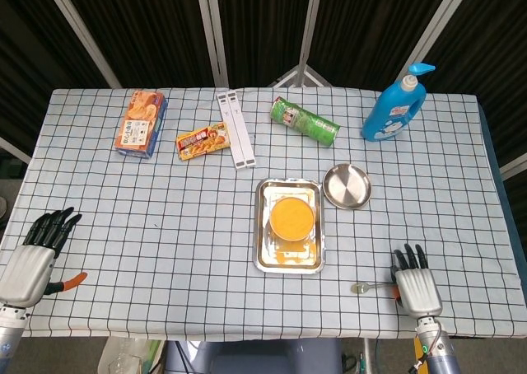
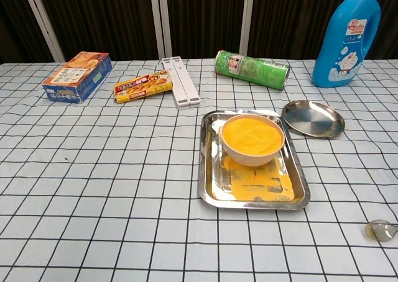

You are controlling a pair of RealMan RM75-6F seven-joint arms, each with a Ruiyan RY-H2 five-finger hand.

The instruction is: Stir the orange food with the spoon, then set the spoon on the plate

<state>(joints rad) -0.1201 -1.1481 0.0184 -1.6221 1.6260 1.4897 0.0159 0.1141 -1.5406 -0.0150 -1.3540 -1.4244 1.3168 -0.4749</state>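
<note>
Far off at the left edge of the table, the left hand rests with its fingers loosely extended and nothing in them, well apart from everything the task needs. Ahead and to the left of the right hand stands the bowl of orange food in a steel tray, and the round plate lies beyond the hand, just beside the tray's far right corner. Nearer, the spoon lies flat on the cloth, its bowl end pointing left toward the tray side and its handle running right until it reaches the right hand. That hand lies palm down with fingers stretched forward; I cannot tell whether its thumb side has hold of the handle or merely touches it. The spoon's long axis runs crosswise to those fingers, so I judge the right hand must do the lifting.
</note>
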